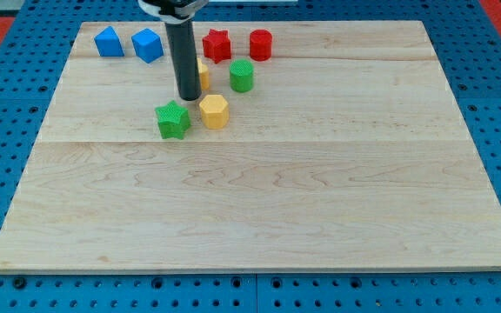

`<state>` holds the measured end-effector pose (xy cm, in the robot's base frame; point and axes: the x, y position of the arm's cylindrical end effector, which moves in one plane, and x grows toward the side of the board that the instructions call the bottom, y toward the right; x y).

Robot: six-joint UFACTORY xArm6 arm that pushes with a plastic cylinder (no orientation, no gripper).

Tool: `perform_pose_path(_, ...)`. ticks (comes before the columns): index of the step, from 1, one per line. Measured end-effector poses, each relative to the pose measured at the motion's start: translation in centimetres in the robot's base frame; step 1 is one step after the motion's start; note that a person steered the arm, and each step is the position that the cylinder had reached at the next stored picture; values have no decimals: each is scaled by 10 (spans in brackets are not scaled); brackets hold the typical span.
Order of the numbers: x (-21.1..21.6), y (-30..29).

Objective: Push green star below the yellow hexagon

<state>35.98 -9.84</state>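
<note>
Now my tip (188,96) sits above green star (173,119), left of yellow hexagon (214,111); no pincer shows.

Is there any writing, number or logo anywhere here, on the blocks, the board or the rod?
None: no word, number, label or sign shows anywhere.
The wooden board, the dark rod ending in my tip, and the blocks, such as the green star and yellow hexagon, are all plain.

**No Lettering on the Board**

No text, label, brand, number or sign can be read anywhere on the wooden board (259,200), on the coloured blocks standing on it, or on the blue pegboard (7,104) around it.
</note>
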Motion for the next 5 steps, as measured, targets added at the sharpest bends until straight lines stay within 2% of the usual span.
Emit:
perform_pose_path(3,58,-12)
perform_pose_path(4,60,-55)
perform_pose_path(5,104,-60)
